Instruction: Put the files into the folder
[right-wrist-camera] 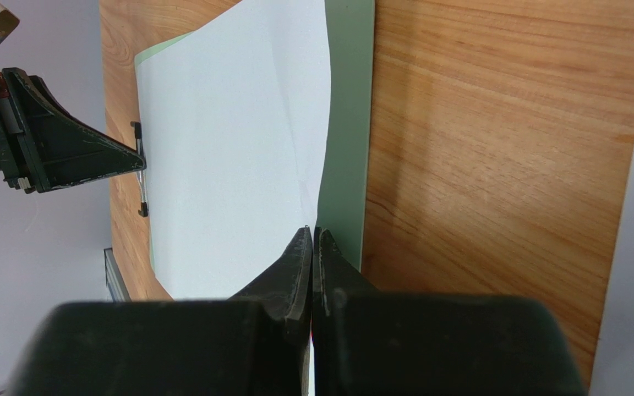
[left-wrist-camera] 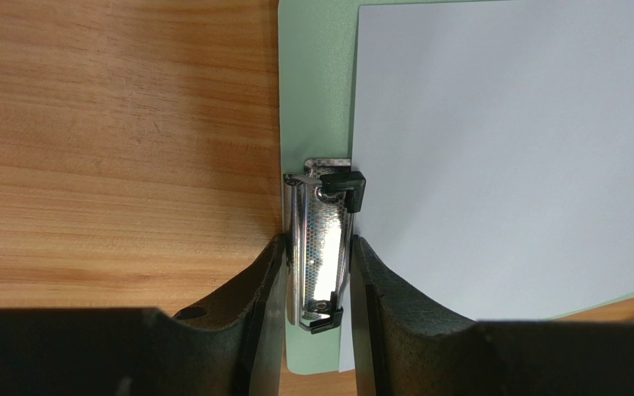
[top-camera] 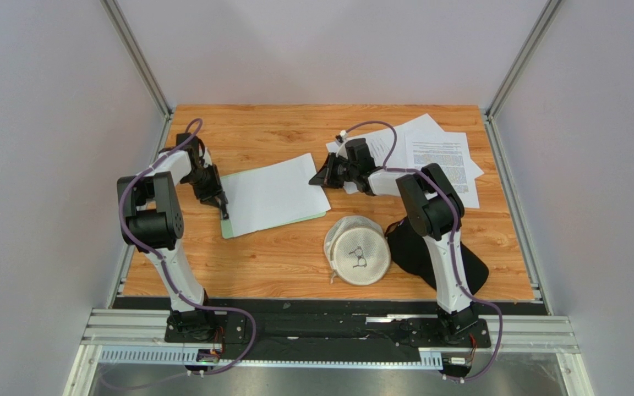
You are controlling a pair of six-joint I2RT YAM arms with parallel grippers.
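Pinching the right edge of one sheet (top-camera: 271, 194), slightly bowed over the folder (left-wrist-camera: 316, 82) left of centre on the table (top-camera: 254, 268), with the right gripper (right-wrist-camera: 312, 235) fully closed. Clamping the metal clip (left-wrist-camera: 320, 239) at the folder's left short edge with the left gripper (top-camera: 222, 206), fingers narrowly parted. Leaving bare wood in front, other files (top-camera: 440, 157) lying far right.
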